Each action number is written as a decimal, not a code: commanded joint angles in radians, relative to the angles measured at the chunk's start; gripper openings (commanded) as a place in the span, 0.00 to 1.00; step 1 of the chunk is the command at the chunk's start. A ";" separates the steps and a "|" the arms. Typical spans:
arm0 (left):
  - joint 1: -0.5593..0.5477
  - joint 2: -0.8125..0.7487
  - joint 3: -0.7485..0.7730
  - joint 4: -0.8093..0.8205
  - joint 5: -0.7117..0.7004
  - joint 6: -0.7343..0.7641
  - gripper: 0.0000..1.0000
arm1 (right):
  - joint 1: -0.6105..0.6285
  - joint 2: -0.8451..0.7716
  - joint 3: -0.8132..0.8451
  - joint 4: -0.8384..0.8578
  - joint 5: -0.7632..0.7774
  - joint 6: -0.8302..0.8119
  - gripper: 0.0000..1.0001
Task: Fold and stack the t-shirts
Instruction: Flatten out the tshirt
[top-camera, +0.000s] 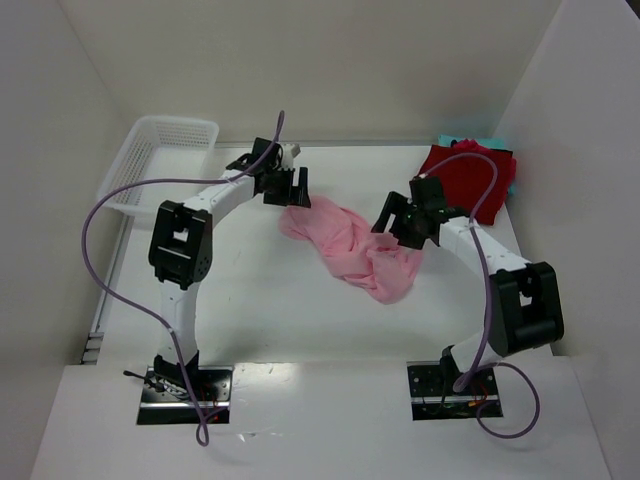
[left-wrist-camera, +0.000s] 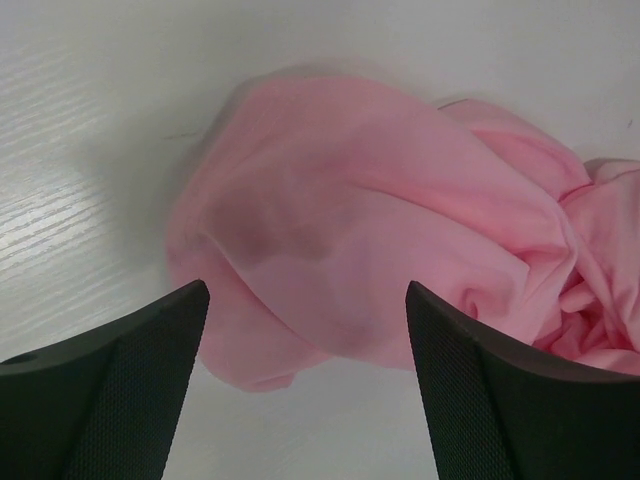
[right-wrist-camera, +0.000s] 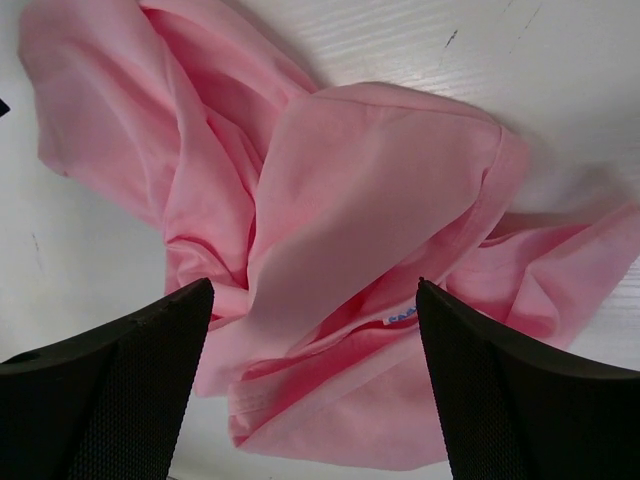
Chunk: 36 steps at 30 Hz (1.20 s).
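Note:
A light pink t-shirt (top-camera: 352, 250) lies crumpled in the middle of the white table. My left gripper (top-camera: 290, 192) hovers over its far left end, open; in the left wrist view the pink t-shirt (left-wrist-camera: 380, 210) lies bunched below the wide-apart jaws of the left gripper (left-wrist-camera: 305, 290). Over the shirt's right end hangs my right gripper (top-camera: 410, 228), also open. The right wrist view shows folds, a hem and a small blue label of the pink t-shirt (right-wrist-camera: 340, 220) beneath the right gripper (right-wrist-camera: 312, 285). A dark red folded t-shirt (top-camera: 465, 178) rests at the back right, a teal edge (top-camera: 460, 141) showing under it.
A white mesh basket (top-camera: 150, 165) stands at the back left corner of the table. White walls close in the table at the back and on both sides. The two arm bases are at the near edge.

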 joint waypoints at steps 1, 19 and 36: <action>0.006 0.036 0.031 -0.005 0.024 0.024 0.87 | 0.004 0.015 0.003 0.028 -0.015 0.012 0.87; 0.015 0.129 0.083 -0.015 0.035 0.043 0.81 | 0.004 0.107 0.013 0.091 -0.052 0.023 0.55; 0.033 0.041 0.083 0.028 0.058 0.014 0.00 | 0.004 0.079 0.370 -0.060 0.099 -0.057 0.00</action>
